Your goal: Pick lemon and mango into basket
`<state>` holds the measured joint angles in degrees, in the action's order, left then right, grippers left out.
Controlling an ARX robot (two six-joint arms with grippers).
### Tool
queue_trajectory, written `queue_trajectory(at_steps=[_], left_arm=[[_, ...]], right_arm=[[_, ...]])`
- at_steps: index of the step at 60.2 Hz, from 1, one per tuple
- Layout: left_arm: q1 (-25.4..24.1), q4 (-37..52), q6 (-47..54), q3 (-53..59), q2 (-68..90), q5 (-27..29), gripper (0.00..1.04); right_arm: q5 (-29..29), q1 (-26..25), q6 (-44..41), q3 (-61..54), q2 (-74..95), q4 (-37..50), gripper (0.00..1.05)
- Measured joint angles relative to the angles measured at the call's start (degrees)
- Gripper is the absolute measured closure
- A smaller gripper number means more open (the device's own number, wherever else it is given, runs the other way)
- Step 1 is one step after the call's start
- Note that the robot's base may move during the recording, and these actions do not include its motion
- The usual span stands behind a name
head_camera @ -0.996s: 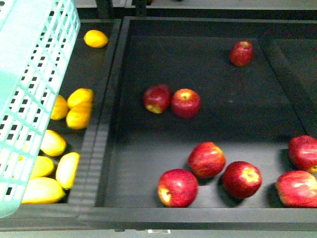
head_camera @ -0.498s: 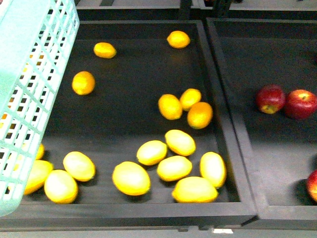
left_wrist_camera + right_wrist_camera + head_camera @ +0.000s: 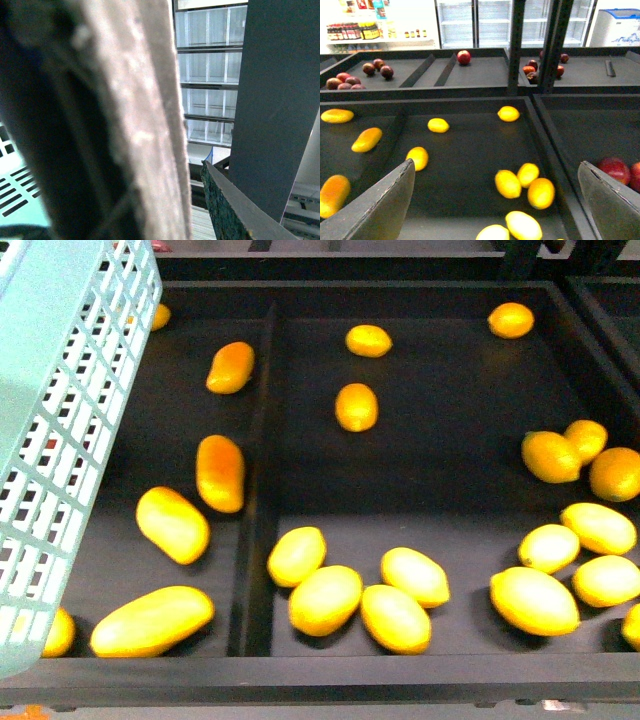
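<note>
Tilted teal basket (image 3: 60, 440) fills the front view's left edge. An orange-red mango (image 3: 221, 472) lies just left of the divider (image 3: 255, 490), a lemon (image 3: 357, 407) right of it. The right gripper (image 3: 496, 167) gapes empty; the left gripper (image 3: 200, 200) is unreadable behind a blurred bar.

One basket (image 3: 70, 420) stood in the front view. The left compartment (image 3: 170, 420) held four mangoes in full sight, two orange mangoes (image 3: 221, 472) and two yellow mangoes (image 3: 173, 524), plus two fruits partly hidden behind the basket. The right compartment (image 3: 450, 440) held thirteen whole lemons (image 3: 325, 600), one rounder orange fruit (image 3: 615, 473) and one yellow fruit (image 3: 635, 625) cut by the edge. The right wrist view showed several red apples (image 3: 615, 170).
</note>
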<state>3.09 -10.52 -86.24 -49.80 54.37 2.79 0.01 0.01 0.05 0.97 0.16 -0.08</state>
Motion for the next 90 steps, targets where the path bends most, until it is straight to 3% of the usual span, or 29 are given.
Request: queue_trajectory(at_steps=[24,28,32,39,44,57,72,90], left_arm=[[-0.61,-0.44,2.14,-0.15,0.04,1.99,0.79],[0.87,-12.76,7.32,-5.75,3.15,3.04,0.79],[2.64,-24.17,19.65,-12.04,7.98,3.45,0.80],[5.22,-25.11,35.36,-15.21,13.88,4.26,0.81],[7.65,-20.87,39.63,-17.00,17.55,3.85,0.95],[15.32,-16.92,39.74,-23.45,26.99,-2.36,0.98],[25.51,-16.98,36.20,-29.09,32.54,-13.20,0.98],[30.38,-13.97,30.38,-28.96,31.47,-14.64,0.99]], right_arm=[[-0.37,-0.07,-0.02,-0.07,0.00,0.00,0.09],[-0.22,-0.07,-0.02,-0.07,0.00,0.00,0.09],[-0.24,-0.07,-0.02,-0.07,-0.02,0.00,0.09],[-0.13,-0.07,-0.02,-0.07,0.00,0.00,0.09],[-0.09,-0.07,-0.02,-0.07,0.00,0.00,0.09],[-0.02,-0.07,-0.02,-0.07,0.00,0.00,0.09],[-0.02,-0.07,-0.02,-0.07,0.00,0.00,0.09],[-0.04,-0.07,-0.02,-0.07,0.00,0.00,0.09]])
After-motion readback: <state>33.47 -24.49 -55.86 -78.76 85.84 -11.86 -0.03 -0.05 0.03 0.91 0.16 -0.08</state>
